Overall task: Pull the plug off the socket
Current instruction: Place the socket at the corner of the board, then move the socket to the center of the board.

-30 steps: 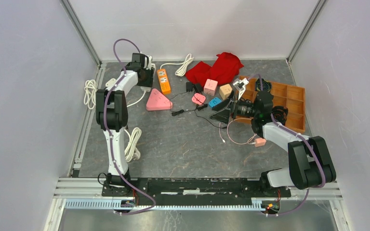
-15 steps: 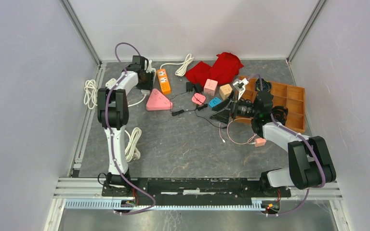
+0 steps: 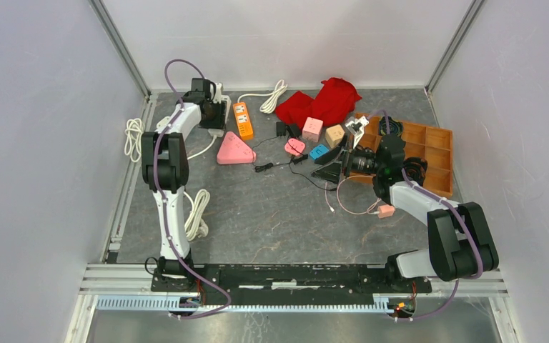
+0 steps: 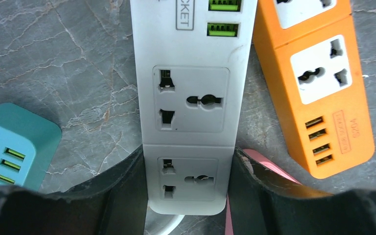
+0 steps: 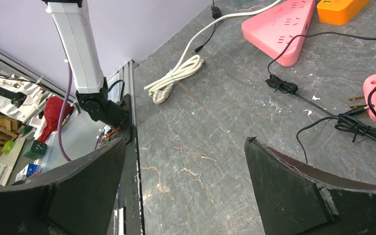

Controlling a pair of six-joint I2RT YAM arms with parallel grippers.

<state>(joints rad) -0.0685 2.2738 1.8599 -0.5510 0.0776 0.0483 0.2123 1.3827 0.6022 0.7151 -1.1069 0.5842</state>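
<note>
Left fingers (image 4: 122,196) are clamping one end of the white power strip (image 4: 147,39), far left on the tabletop (image 4: 78,73). I'm judging this is setting it down to let go. Right fingers (image 5: 293,196) are gaping wide, holding nothing. I'm seeing no seated plug.

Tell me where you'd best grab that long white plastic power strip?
Take the long white plastic power strip by its cable end, from straight above, with the left arm's fingers on its two long sides. These are flat, parallel and narrow enough to span. Further up, the orange plastic power strip crowds one side.
</note>
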